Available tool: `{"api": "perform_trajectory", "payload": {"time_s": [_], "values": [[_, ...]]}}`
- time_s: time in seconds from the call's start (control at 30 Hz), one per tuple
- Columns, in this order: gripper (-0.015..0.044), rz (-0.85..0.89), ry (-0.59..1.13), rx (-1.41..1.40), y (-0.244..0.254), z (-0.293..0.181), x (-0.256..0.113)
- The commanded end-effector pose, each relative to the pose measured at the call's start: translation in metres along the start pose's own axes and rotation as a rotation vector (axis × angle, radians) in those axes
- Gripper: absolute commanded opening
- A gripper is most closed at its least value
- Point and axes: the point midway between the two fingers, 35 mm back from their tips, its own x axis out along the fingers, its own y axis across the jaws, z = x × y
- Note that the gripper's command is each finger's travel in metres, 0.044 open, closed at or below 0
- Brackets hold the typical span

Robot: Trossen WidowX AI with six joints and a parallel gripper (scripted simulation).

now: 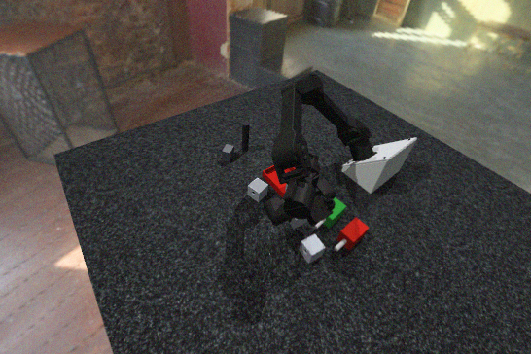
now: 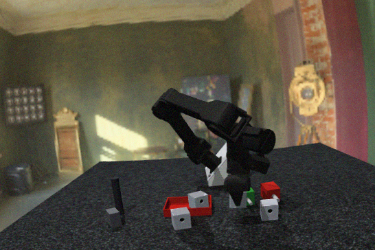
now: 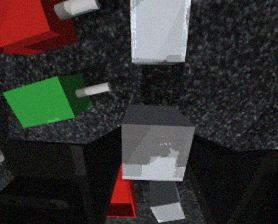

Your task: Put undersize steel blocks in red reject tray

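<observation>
Evidently we're at the reject-moving step: our jaws [image 1: 300,221] [image 2: 237,198], about half open, grip a steel block [image 2: 237,201] [image 3: 157,150]. Beside them lies the green gauge [image 1: 336,212] [image 2: 251,197] [image 3: 41,102]; next, probably, we lift and carry to the red tray [image 1: 273,181] [image 2: 167,213] [image 3: 122,200].

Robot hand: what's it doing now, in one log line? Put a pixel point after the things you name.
hand [image 1: 302,220] [image 2: 237,201] [image 3: 150,129]: shut on block [image 1: 299,223] [image 2: 233,202] [image 3: 155,150] | green gauge [image 1: 336,212] [image 2: 251,197] [image 3: 42,102]: on table | red tray [image 1: 273,181] [image 2: 201,213] [image 3: 123,200]: holds one block [image 2: 198,199]
</observation>
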Motion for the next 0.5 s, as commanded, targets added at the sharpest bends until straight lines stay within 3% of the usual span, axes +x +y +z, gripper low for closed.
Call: {"api": "perform_trajectory", "payload": {"time_s": [0.0, 0.17, 0.47], "values": [[0.0, -0.045, -0.031, 0.014, -0.001, 0.0, -0.032], [0.0, -0.044, -0.032, 0.018, 0.004, -0.007, -0.032], [0.0, -0.042, -0.036, 0.083, 0.019, -0.098, -0.034]]}}
